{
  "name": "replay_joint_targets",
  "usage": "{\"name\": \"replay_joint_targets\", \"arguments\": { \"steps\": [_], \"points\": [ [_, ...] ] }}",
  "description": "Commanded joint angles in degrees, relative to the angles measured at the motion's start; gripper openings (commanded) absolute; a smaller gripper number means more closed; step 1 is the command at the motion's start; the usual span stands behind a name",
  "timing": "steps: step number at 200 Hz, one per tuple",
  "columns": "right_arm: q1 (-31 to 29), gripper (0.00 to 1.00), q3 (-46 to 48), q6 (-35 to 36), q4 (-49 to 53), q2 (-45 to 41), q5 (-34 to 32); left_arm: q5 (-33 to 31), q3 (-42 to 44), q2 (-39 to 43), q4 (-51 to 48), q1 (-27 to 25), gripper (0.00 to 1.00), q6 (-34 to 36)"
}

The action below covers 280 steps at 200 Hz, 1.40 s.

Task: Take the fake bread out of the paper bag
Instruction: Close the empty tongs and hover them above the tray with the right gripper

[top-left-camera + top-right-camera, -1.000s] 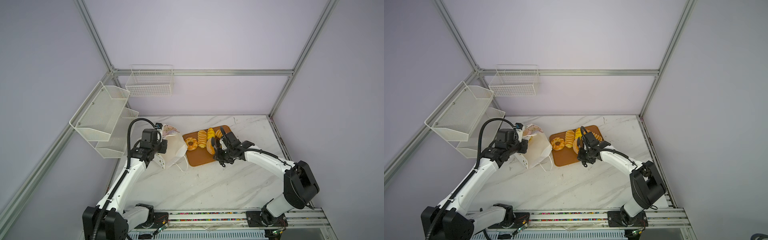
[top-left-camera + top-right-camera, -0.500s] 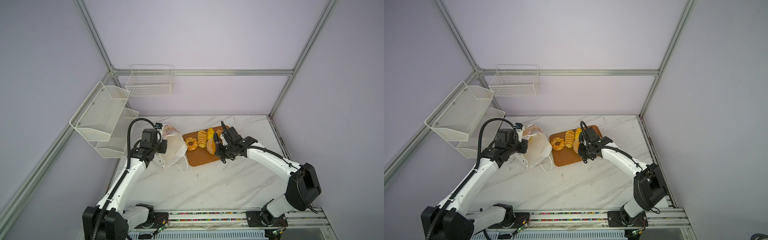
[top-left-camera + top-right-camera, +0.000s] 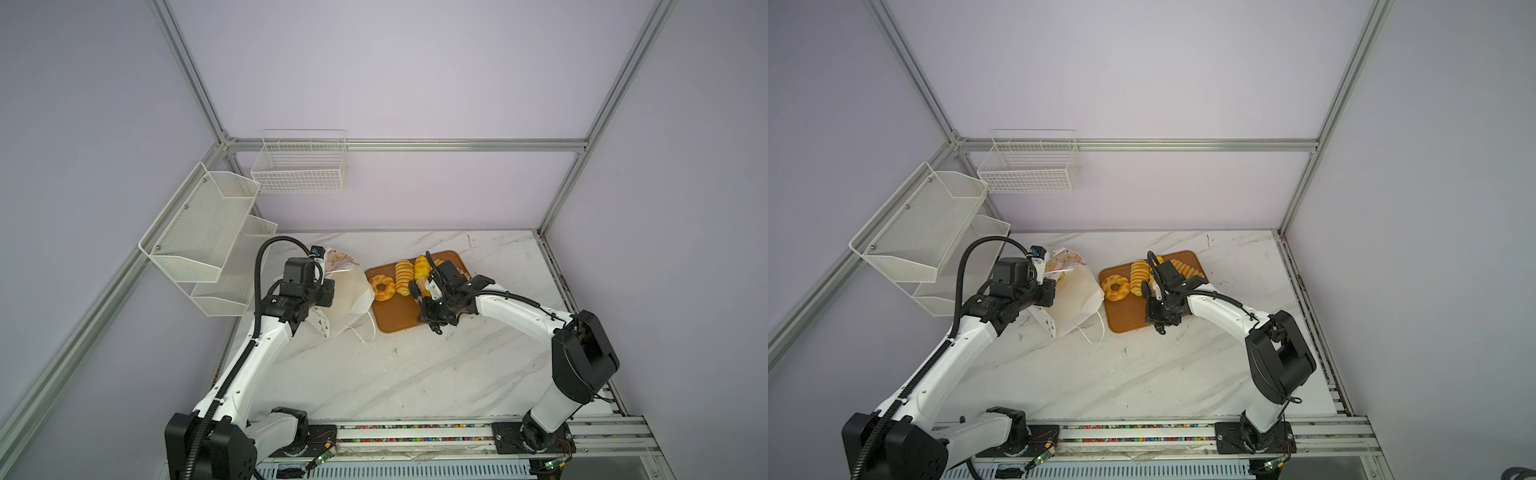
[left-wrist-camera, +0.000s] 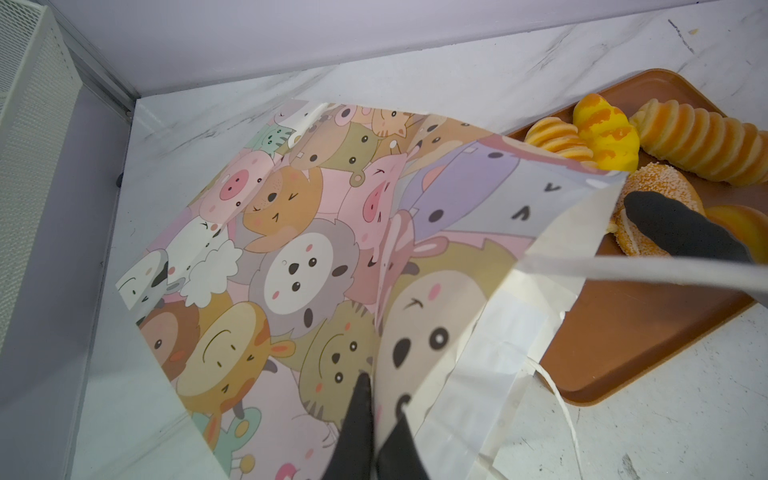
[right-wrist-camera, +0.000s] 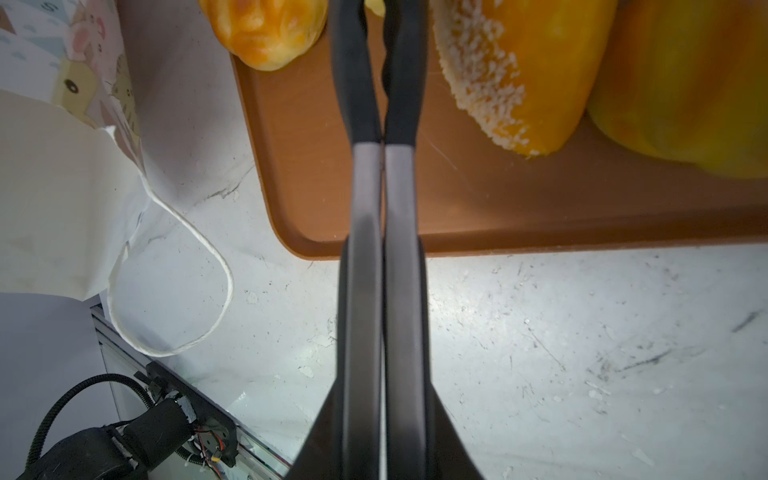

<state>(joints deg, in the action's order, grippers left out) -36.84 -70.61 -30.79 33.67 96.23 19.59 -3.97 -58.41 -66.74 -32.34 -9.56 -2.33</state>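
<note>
The white paper bag [image 3: 351, 291] [image 3: 1077, 297] with its cartoon print [image 4: 311, 249] lies on the marble table, left of the tray. My left gripper [image 4: 374, 388] is shut on a fold of its printed wall. The inside of the bag is hidden. Several pieces of fake bread lie on the orange-brown tray [image 3: 395, 320] [image 5: 332, 199]: a ring doughnut [image 3: 383, 286] [image 5: 266, 29], a ridged long roll [image 3: 404, 272] [image 4: 706, 141] and a seeded oval [image 5: 511, 62] [image 4: 656, 183]. My right gripper [image 5: 376, 8] [image 3: 415, 287] holds a pair of black-tipped grey tongs over the tray, between doughnut and seeded oval.
A white cord handle [image 5: 187, 291] loops on the table by the tray's near corner. White mesh shelves [image 3: 203, 232] and a wire basket [image 3: 299, 166] hang on the left and back walls. A metal rail [image 3: 415, 432] runs along the table's front edge.
The right gripper's fingers have squeezed the tongs together over the tray, and its arm has shifted slightly. The left gripper and the bag have not moved.
</note>
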Motion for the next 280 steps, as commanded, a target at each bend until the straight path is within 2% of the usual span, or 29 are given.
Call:
{"name": "replay_joint_targets", "arguments": {
  "steps": [1, 99, 150, 185, 238, 280],
  "points": [
    [0.53, 0.18, -1.18, -0.74, 1.59, -2.15, -3.19, -0.69, -4.65, 0.36, -0.09, -0.03, 0.0, 0.22],
    [2.6, 0.19, -0.38, -0.68, 8.03, -5.6, -10.92, -1.39, -3.77, 0.49, 0.25, -0.01, 0.0, -0.13],
    [3.18, 0.28, 2.04, -1.03, 7.83, -6.03, -11.66, -1.56, -3.37, 1.0, 0.24, -0.02, 0.0, -0.13],
    [3.18, 0.29, 1.98, -0.57, 7.4, -6.13, -10.31, -1.57, -3.46, 1.25, 0.29, -0.02, 0.0, -0.07],
    [2.29, 0.29, -5.96, -0.33, 15.07, -8.38, -15.42, -1.56, -3.55, 1.44, 0.2, -0.02, 0.0, -0.09],
    [-2.31, 0.33, -11.29, -1.71, 19.42, -5.77, -13.68, -1.32, -3.34, 1.53, 0.65, -0.02, 0.0, -0.06]
  ]
}}
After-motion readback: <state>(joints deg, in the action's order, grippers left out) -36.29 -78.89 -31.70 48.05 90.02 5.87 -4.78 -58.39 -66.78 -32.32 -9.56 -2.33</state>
